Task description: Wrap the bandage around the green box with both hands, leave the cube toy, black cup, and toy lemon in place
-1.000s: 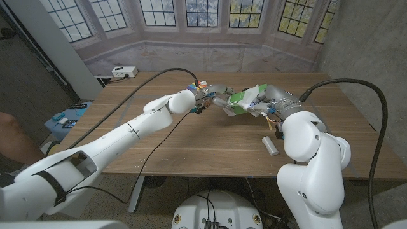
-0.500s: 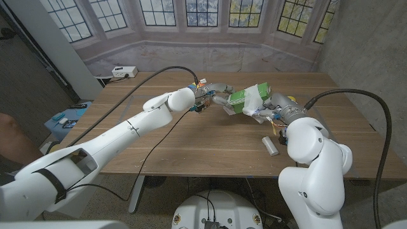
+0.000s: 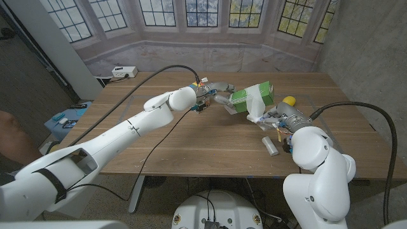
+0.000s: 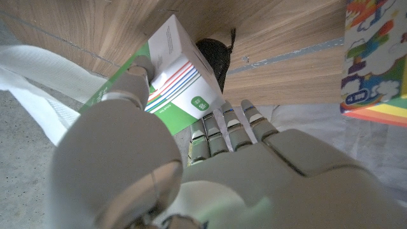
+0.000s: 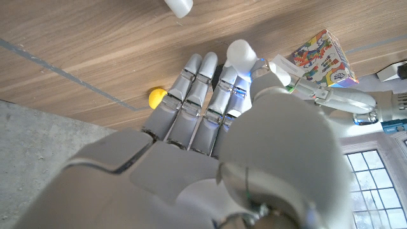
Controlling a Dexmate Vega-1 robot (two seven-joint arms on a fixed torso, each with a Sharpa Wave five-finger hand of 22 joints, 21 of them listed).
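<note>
Green box [image 3: 247, 97] up off the table [image 3: 191, 137], tilted, near the far middle, gripped at its left end by the left hand [image 3: 219, 99]. In the left wrist view, fingers [image 4: 230, 121] under the box [image 4: 168, 76] and thumb pressed on its printed white face. White bandage [image 3: 257, 100] draped across the box's right part, hanging down toward the right hand [image 3: 270, 118]. Same bandage [image 4: 38, 89] streaming off the box as a loose strip in the left wrist view. Right hand well above the table, just below and right of the box; in the right wrist view fingers [image 5: 197, 95] lying close together, side by side, with a white rounded bit of bandage [image 5: 240, 53] at the fingertips and thumb. Looks pinched there, but hard to be sure. Lemon [image 3: 289, 100] on the table just right of the box, also seen past the right fingers [image 5: 158, 97]. Black cup [image 4: 215, 56] behind the box in the left wrist view. Cube toy [image 5: 319, 58] colourful, standing on the table; also at the edge of the left wrist view [image 4: 374, 60]. White roll [image 3: 271, 145] lying on the table nearer the robot, well apart from the box. Socket strip [image 3: 124, 72] at the far left edge.
</note>
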